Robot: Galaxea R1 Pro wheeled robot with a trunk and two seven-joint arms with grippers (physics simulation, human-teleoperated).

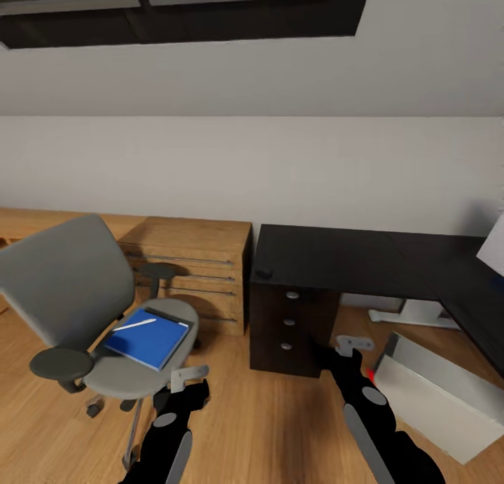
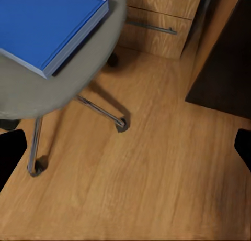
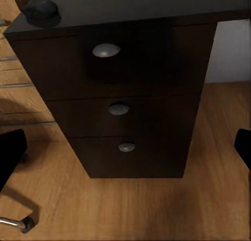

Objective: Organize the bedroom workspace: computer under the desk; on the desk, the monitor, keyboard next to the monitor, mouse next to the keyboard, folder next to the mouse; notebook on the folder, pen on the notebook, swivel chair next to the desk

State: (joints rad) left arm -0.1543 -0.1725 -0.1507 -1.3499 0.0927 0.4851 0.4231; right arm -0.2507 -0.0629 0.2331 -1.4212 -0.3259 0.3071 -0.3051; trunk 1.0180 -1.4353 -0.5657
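The blue folder (image 1: 148, 339) lies on the swivel chair (image 1: 66, 288) seat with a pen (image 1: 135, 324) on top, left of the black bench (image 1: 350, 260). The mouse (image 1: 264, 273) sits on the bench corner. Left tool (image 1: 187, 379) and right tool (image 1: 352, 345) hang empty, fingers apart.

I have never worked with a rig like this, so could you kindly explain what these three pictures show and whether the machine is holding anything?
It is a simulated wheeled robot with two arms. The large picture comes from its head camera, looking down over the left gripper and right gripper. The other two come from cameras near each gripper. Both grippers look open and hold nothing.

On the grey swivel chair lies a blue folder with a white pen on top; the left wrist camera sees that folder from close by.

The right wrist camera faces the dark desk and its three drawers; a small dark mouse sits on the desk's corner. A white computer case lies on the floor.
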